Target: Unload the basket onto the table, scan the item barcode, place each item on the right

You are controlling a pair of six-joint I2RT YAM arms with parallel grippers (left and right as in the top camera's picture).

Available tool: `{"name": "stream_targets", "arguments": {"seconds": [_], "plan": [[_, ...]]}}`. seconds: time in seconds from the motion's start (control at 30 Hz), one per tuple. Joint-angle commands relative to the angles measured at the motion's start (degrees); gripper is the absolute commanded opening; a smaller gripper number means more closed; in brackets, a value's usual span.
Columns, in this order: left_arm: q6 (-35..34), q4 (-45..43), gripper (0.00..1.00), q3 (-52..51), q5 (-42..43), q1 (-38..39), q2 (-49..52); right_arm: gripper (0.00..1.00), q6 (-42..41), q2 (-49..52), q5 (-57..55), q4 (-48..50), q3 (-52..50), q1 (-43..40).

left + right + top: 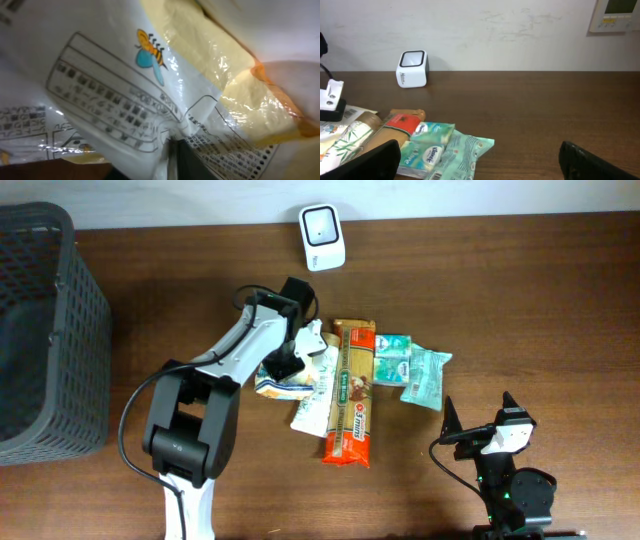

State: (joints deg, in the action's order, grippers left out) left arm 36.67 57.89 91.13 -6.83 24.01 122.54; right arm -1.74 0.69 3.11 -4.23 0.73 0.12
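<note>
Beside the orange pack (350, 415), left pincer (287, 362) rests on a white pouch (283, 386).

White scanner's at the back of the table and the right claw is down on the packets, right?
No: the left claw is down on the packets; the right claw is off them. The overhead view shows it. The scanner is at the back.
</note>
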Motion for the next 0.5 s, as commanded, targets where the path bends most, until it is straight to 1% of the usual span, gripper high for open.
{"name": "stream_targets", "arguments": {"seconds": [0.0, 0.07, 0.1, 0.13, 0.23, 0.3, 0.33, 0.4, 0.47], "plan": [[-15.0, 1.6, 1.00, 2.1, 0.4, 0.5, 2.6, 0.99, -0.6, -0.3, 0.3, -0.1, -0.4, 0.3], [-19.5, 3.5, 0.99, 4.6, 0.4, 0.5, 1.9, 0.99, -0.6, -0.3, 0.3, 0.0, -0.4, 0.3], [-21.2, 3.7, 0.99, 6.1, 1.4, 0.5, 0.1, 0.99, -0.6, -0.3, 0.3, -0.1, -0.4, 0.3], [-21.6, 3.7, 0.99, 6.9, 2.4, 0.5, -1.7, 0.99, -0.6, -0.3, 0.3, -0.1, -0.4, 0.3], [-26.0, 3.7, 0.99, 9.9, 2.5, -1.8, -10.1, 0.99, -0.6, -0.3, 0.3, -0.1, -0.4, 0.3], [-28.0, 3.5, 0.99, 10.1, 2.5, -5.3, -15.8, 0.99, -0.6, -0.3, 0.3, -0.1, -0.4, 0.3], [-28.5, 3.4, 0.99, 10.1, 2.6, -8.8, -19.4, 0.99, -0.6, -0.3, 0.3, -0.1, -0.4, 0.3], [-28.6, 3.7, 0.99, 10.1, 2.6, -15.2, -22.8, 0.99, -0.6, -0.3, 0.3, -0.1, -0.4, 0.3], [-32.4, 3.8, 0.99, 10.1, 4.2, -19.7, -23.1, 0.99, -0.6, -0.3, 0.3, -0.1, -0.4, 0.3]]}}
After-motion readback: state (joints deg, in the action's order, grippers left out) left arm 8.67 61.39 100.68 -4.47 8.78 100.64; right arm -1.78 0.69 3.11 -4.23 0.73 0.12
